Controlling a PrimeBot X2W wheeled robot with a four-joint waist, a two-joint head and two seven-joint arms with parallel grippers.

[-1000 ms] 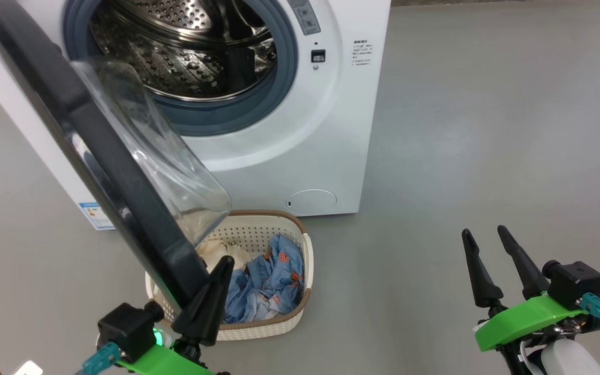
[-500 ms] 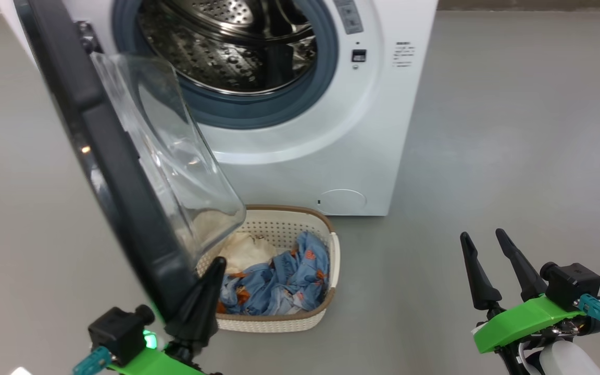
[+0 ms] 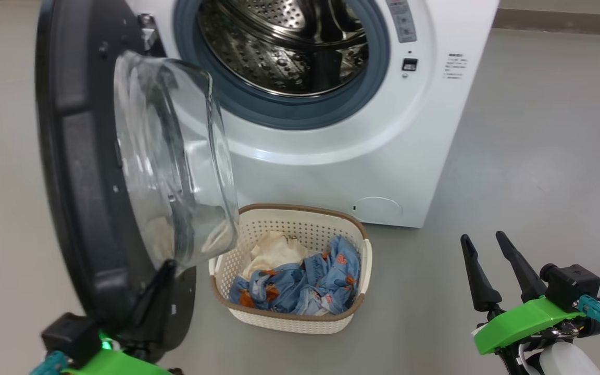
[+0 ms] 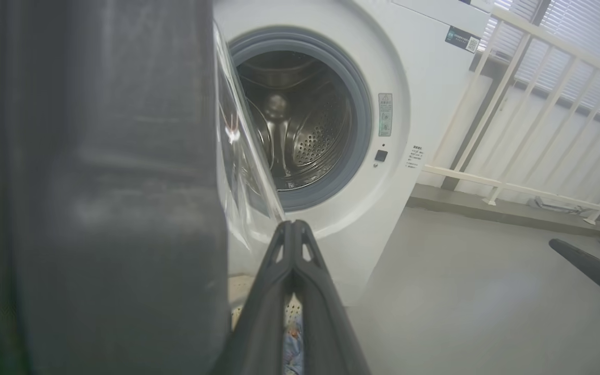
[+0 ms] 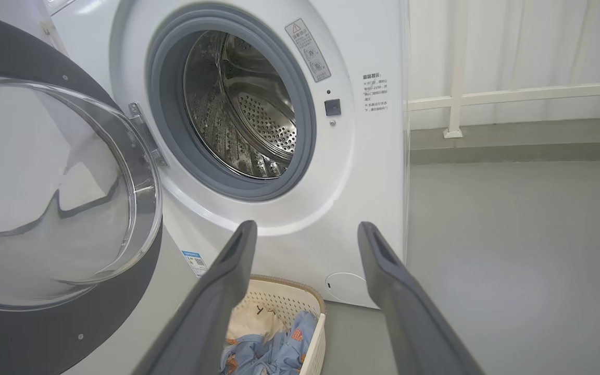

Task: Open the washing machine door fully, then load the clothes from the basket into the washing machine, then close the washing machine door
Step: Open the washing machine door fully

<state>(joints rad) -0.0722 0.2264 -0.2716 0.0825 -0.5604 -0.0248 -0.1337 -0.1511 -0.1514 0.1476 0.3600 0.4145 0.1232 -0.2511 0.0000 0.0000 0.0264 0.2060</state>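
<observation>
Your left jaws were clenched tight on nothing at the lower left of the head view. Their tips lay along the lower inner edge of the washing machine door (image 3: 76, 172); whether they pressed on it could not be told. The door stood swung out at the left of the frame, clear of the washing machine (image 3: 331, 172) and its bare drum. Your right jaws were spread wide and empty at the lower right, above the floor (image 3: 539, 156). The clothes (image 3: 305, 284) lay in the basket (image 3: 300, 211) at lower centre, just in front of the machine.

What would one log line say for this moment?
door: open | left claw: shut, beside door's lower edge | right claw: open, holding nothing | clothes: in basket | drum: no clothes seen
</observation>
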